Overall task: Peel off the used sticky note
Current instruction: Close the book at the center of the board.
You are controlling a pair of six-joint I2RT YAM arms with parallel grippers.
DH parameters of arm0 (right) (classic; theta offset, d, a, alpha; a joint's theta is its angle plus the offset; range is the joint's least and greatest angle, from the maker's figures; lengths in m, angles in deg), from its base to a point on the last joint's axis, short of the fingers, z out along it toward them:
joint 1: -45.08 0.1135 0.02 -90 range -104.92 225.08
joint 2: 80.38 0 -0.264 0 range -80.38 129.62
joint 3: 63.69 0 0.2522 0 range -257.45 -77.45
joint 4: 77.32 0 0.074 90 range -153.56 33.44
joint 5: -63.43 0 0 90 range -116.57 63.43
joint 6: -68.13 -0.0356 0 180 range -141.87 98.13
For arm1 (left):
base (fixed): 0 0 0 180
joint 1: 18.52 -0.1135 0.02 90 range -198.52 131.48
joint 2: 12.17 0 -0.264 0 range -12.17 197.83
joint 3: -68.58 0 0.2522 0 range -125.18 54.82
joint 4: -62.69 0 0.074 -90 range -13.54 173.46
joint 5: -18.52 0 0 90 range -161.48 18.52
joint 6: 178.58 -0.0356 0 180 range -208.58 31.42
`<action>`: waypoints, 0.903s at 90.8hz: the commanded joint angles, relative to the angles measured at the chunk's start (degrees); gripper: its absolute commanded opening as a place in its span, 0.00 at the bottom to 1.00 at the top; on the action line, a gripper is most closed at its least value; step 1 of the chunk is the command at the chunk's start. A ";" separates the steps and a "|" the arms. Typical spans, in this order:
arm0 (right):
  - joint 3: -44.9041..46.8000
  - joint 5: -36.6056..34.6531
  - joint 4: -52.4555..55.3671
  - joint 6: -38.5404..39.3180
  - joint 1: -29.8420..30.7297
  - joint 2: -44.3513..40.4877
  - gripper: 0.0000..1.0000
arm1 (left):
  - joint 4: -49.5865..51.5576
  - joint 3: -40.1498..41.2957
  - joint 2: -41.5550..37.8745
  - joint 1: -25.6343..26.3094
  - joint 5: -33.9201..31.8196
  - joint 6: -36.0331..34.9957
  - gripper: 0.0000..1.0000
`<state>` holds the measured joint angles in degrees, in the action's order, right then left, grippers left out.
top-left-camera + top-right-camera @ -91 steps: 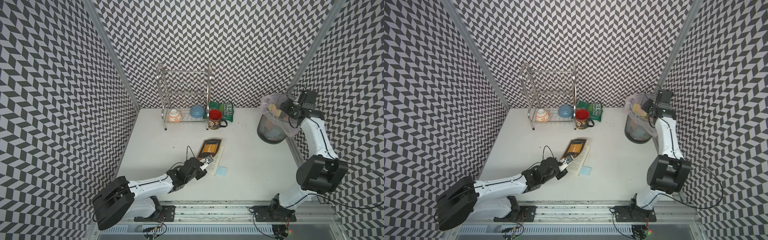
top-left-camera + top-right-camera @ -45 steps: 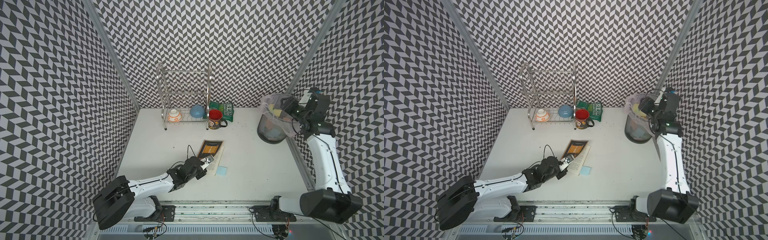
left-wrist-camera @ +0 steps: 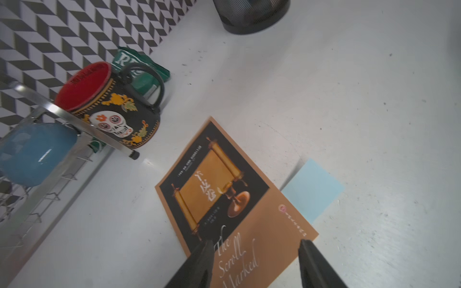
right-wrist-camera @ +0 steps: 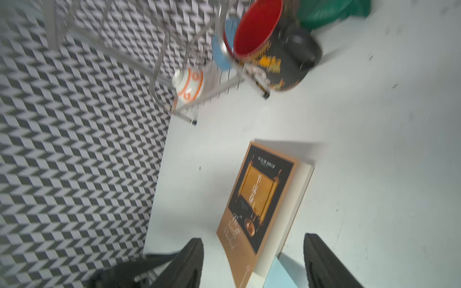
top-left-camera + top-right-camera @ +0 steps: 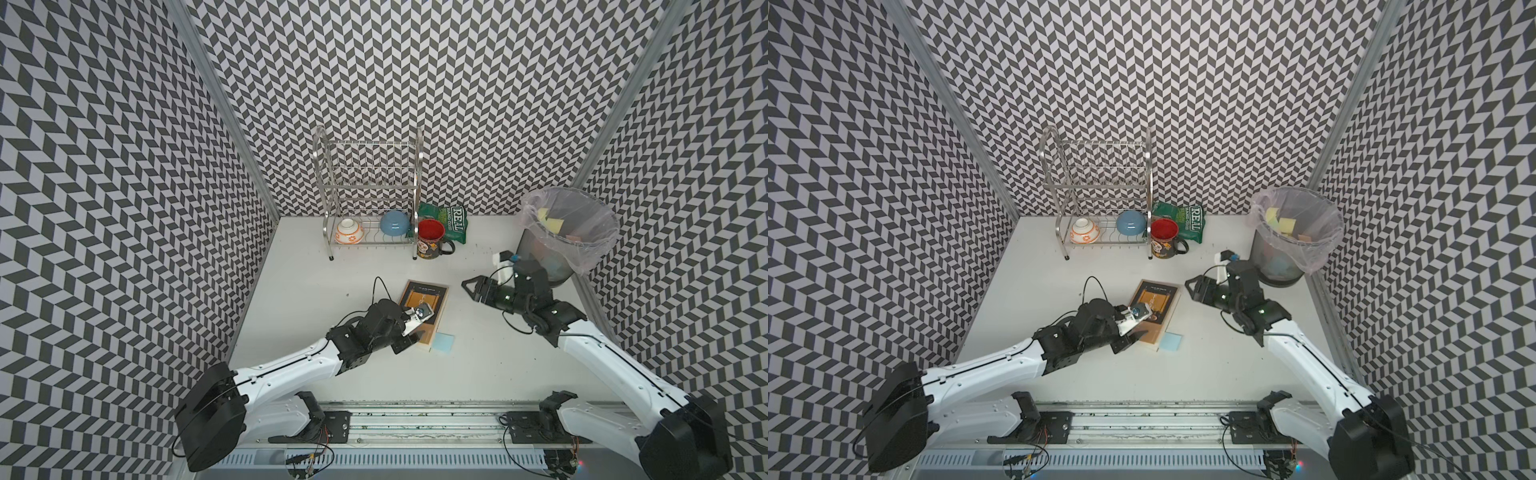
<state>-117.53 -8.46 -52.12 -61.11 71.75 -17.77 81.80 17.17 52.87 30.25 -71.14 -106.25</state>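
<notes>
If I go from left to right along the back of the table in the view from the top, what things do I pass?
white and orange bowl → blue bowl → red mug → trash bin

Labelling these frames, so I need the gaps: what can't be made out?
Sticky note, left wrist view: one edge hidden by the book; stuck or loose, unclear.
Book title: cut off by that view's edge.
Mug artwork, right wrist view: motion-blurred.
Bin bottom, top views: liner hides it.
</notes>
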 commanded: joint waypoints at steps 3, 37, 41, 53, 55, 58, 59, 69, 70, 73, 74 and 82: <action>7.24 -0.19 -13.18 -6.66 8.00 -2.58 0.73 | 2.93 -1.85 -2.59 -6.91 4.01 -0.79 0.58; 15.55 -2.63 -26.90 -13.81 21.10 6.97 0.80 | -6.57 4.42 5.78 -15.71 -2.58 -0.79 0.58; 15.25 -2.80 -27.57 -13.92 21.70 8.42 0.80 | -7.66 4.82 6.95 -16.20 -3.31 -0.35 0.57; 14.72 -3.90 -28.79 -14.08 21.84 10.99 0.80 | -8.84 4.66 11.09 -17.07 -3.80 0.34 0.58; 14.69 -4.05 -28.96 -14.10 21.82 11.43 0.80 | -9.01 4.62 11.76 -17.12 -4.13 0.48 0.58; 14.55 -4.21 -29.06 -14.12 21.84 12.13 0.80 | -9.57 4.60 12.48 -17.20 -4.71 0.60 0.58; 14.44 -4.22 -29.08 -14.15 21.79 12.47 0.80 | -9.74 4.60 12.70 -17.21 -4.90 0.61 0.58; 13.98 -4.01 -30.02 -14.29 21.84 15.54 0.80 | -11.12 4.47 14.93 -17.54 -6.12 0.90 0.59; 14.02 -3.98 -30.27 -14.33 21.84 15.88 0.80 | -11.26 4.45 15.11 -17.56 -6.31 0.89 0.59; 14.05 -3.96 -30.86 -14.68 21.80 16.70 0.80 | -11.65 4.36 15.77 -17.65 -6.51 0.96 0.59; 14.06 -3.92 -30.99 -14.79 21.77 16.95 0.80 | -11.75 4.31 16.02 -17.70 -6.63 0.97 0.59; 14.16 -3.87 -32.45 -15.27 21.84 18.44 0.80 | -12.11 3.73 18.33 -17.81 -7.79 1.14 0.59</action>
<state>-102.38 -11.58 -79.59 -75.49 93.32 -1.18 72.60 21.80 69.00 12.94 -76.69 -106.01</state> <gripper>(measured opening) 0.804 0.591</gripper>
